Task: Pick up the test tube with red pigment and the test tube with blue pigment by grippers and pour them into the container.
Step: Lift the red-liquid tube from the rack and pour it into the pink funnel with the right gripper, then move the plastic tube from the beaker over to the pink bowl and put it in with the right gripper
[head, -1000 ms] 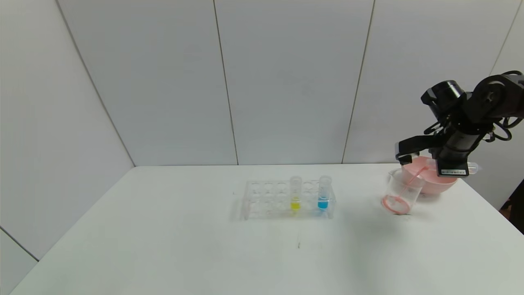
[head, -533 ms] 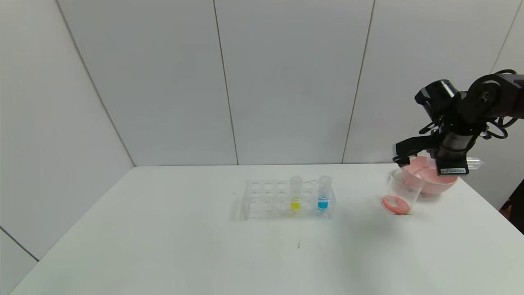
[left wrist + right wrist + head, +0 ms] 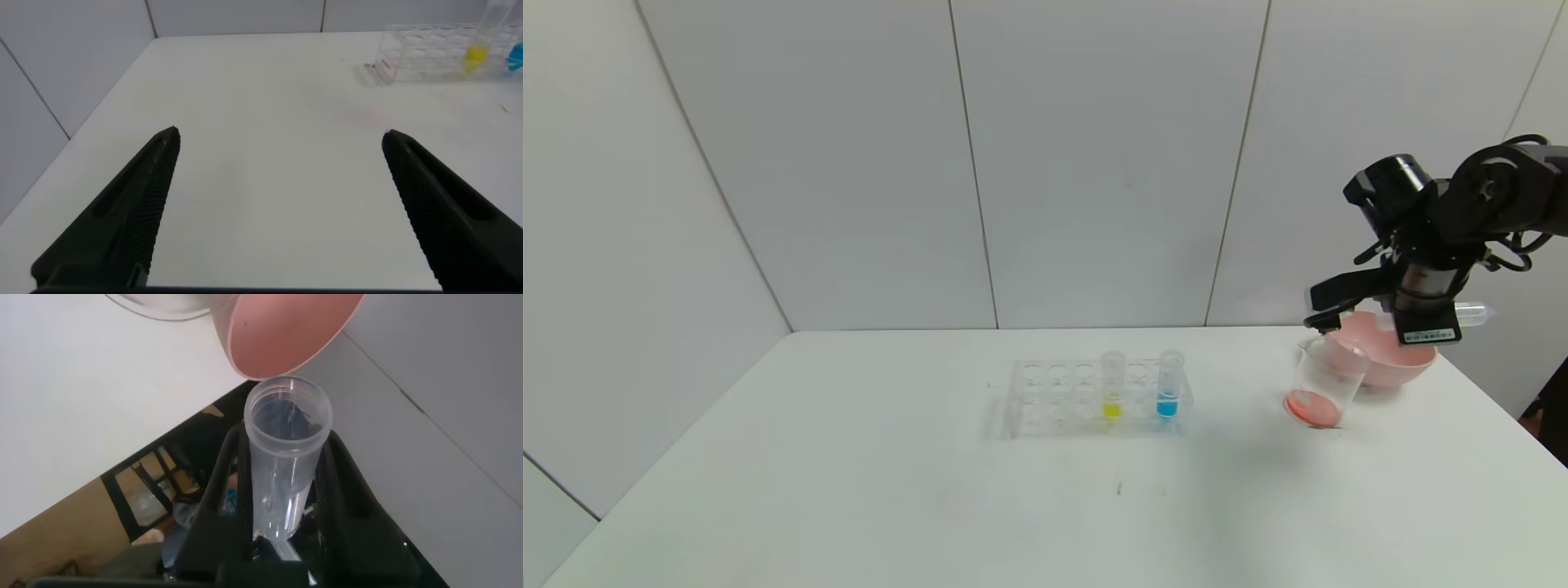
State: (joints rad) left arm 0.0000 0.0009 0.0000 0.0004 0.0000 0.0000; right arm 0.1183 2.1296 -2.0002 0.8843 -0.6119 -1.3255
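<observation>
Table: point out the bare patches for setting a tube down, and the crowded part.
Bare: the table left of and in front of the rack, plus the strip between rack and beaker. Crowded: beaker, pink bowl and right gripper cluster.

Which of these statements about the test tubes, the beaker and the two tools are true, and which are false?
1. The right tool grips an emptied tube. True.
2. The beaker holds blue liquid. False: the liquid at its bottom is red.
3. The blue tube stands in the rack. True.
4. The left tool is shut on the yellow tube. False: it is open, holding nothing.
5. The pink bowl is in front of the rack. False: it stands behind the beaker.
</observation>
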